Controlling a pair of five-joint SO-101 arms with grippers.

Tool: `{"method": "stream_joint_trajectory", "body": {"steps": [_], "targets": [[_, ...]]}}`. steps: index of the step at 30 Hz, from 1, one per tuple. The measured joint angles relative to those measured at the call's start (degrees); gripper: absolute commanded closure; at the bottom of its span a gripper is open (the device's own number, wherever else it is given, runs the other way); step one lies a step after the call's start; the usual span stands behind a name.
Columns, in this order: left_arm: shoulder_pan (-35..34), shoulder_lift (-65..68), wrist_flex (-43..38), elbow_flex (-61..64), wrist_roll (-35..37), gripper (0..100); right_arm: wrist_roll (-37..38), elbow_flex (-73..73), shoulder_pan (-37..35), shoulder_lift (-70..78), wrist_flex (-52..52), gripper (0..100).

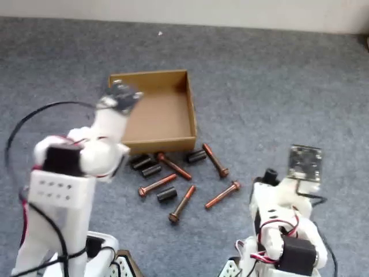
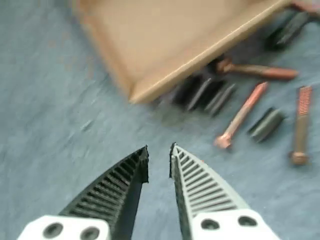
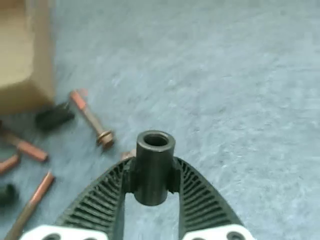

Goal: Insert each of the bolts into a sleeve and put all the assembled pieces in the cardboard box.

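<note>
- Step: 1st bolt-sleeve mating, prob; nothing assembled seen in cardboard box [image 1: 164, 142].
- R gripper [image 3: 152, 172] pinches one sleeve [image 3: 155, 150] upright, bore up.
- L gripper [image 2: 159, 148] slightly open, empty, over carpet [image 2: 60, 125] nr box corner.
- Next: L grabs a loose bolt [image 1: 222, 195], lines shank w/ bore.
- Sleeves [image 1: 151, 170] at box wall blur; count unclear.

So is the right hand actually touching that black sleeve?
Touching. The right wrist view shows the sleeve pinched between the fingers of the right hand, no gap.
</note>
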Motion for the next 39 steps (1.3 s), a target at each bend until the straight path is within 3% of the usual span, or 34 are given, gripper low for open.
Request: {"method": "stream_joint_trajectory", "body": {"steps": [6, 11, 17, 30, 39], "targets": [[16.88, 7.21, -4.84, -4.22, 8.88, 72, -3.52, 0.00, 6.42, -0.53, -2.11, 99.4], [27.25, 16.88, -10.55, -4.48, 15.91, 73, -7.03, -0.97, 6.77, -0.18, -2.11, 99.4], [34.64, 28.92, -19.78, -4.48, 16.88, 73, -9.32, -2.73, 6.77, -0.53, -2.11, 99.4], [42.81, 43.60, -34.11, -4.48, 17.23, 73, -9.32, -2.73, 6.77, -0.53, -2.11, 99.4], [43.96, 55.21, -36.57, -10.81, 17.23, 73, -9.32, -2.73, 6.77, -0.53, -2.11, 99.4]]}}
